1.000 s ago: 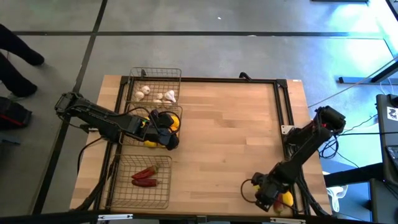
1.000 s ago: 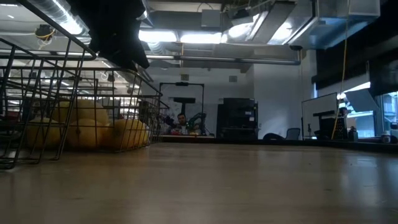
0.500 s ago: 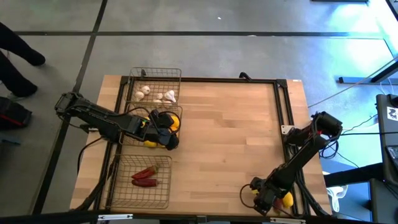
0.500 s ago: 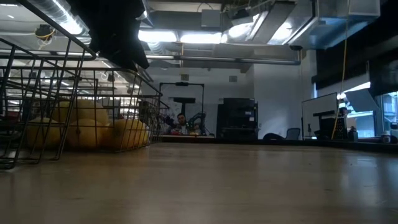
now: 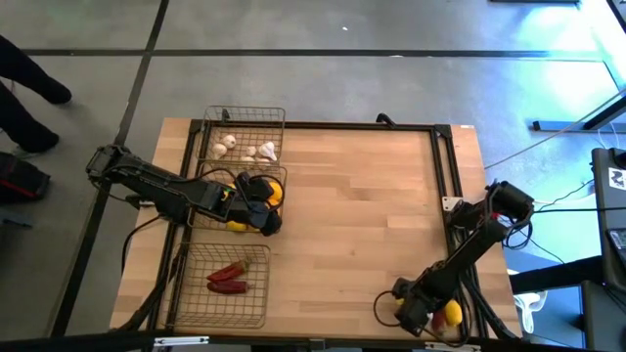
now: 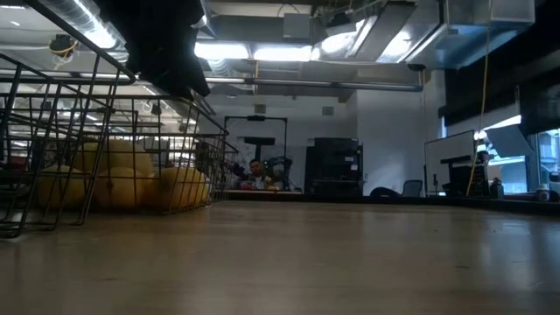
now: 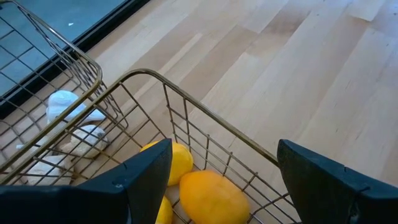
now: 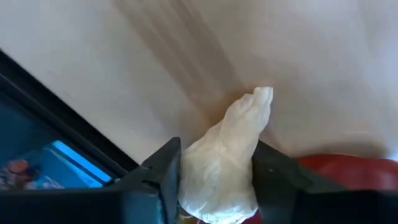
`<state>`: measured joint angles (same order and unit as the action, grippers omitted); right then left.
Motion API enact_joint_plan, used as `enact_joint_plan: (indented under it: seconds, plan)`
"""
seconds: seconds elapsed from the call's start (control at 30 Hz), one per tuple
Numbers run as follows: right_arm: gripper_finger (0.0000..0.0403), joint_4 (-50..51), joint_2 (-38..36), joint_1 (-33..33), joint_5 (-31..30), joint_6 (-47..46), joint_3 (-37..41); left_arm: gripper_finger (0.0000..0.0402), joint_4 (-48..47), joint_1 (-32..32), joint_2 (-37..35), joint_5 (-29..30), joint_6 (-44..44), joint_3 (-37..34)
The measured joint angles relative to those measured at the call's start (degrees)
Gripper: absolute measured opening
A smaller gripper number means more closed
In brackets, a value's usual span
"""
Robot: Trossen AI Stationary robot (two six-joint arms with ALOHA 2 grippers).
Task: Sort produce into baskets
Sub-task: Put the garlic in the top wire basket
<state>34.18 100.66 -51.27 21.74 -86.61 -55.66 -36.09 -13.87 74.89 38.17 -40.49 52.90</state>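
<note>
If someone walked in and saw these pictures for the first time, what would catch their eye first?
Probably the right gripper at the table's near right corner, its fingers closed around a whitish garlic bulb. Next, the three wire baskets along the left side: garlic in the far basket, yellow lemons in the middle basket under the open left gripper, and red chili peppers in the near basket.

A: In the right wrist view, the garlic bulb (image 8: 222,162) between the right hand (image 8: 214,180) fingers is cut off by the frame's 6 o'clock edge.

B: A red item (image 8: 348,171) at 4 o'clock is also cropped; its identity cannot be told.
</note>
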Motion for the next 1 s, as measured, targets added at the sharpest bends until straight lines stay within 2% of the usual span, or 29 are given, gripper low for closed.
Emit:
enact_joint_plan:
  seconds: [0.17,0.27,0.37,0.47,0.57,0.67,0.77,0.9,1.0]
  plan:
    - [0.0113,3.0,-0.1,2.5,-1.0,6.0,-0.9,0.0285,1.5,0.0,0.0,0.0,0.9,0.0]
    - [0.0105,7.5,-0.1,4.5,-3.7,11.6,-3.0,0.0285,2.4,0.0,0.0,0.0,1.7,0.0]
    - [0.0112,15.5,-0.1,6.6,-9.2,18.1,-6.3,0.0285,2.8,0.0,0.0,0.0,1.9,0.0]
    - [0.012,25.5,-0.1,8.7,-18.0,24.1,-10.0,0.0285,2.7,0.0,0.0,0.0,1.6,0.0]
    - [0.0123,32.2,-0.2,10.6,-30.1,29.8,-12.8,0.0285,2.8,0.3,0.0,0.0,1.7,0.0]
    - [0.0123,34.2,-0.2,12.4,-42.8,35.3,-13.5,0.0285,2.8,0.7,0.0,0.2,1.6,0.0]
    - [0.0123,34.1,-0.2,14.7,-53.0,40.4,-13.1,0.0285,2.9,0.9,0.0,0.3,1.6,0.0]
    - [0.0123,32.3,-0.7,19.4,-61.5,45.8,-12.0,0.0285,5.2,0.9,0.0,0.3,3.2,0.0]
    - [0.0123,26.9,-2.6,23.2,-64.6,51.0,-9.3,0.0285,9.0,0.9,0.0,0.2,6.4,0.0]
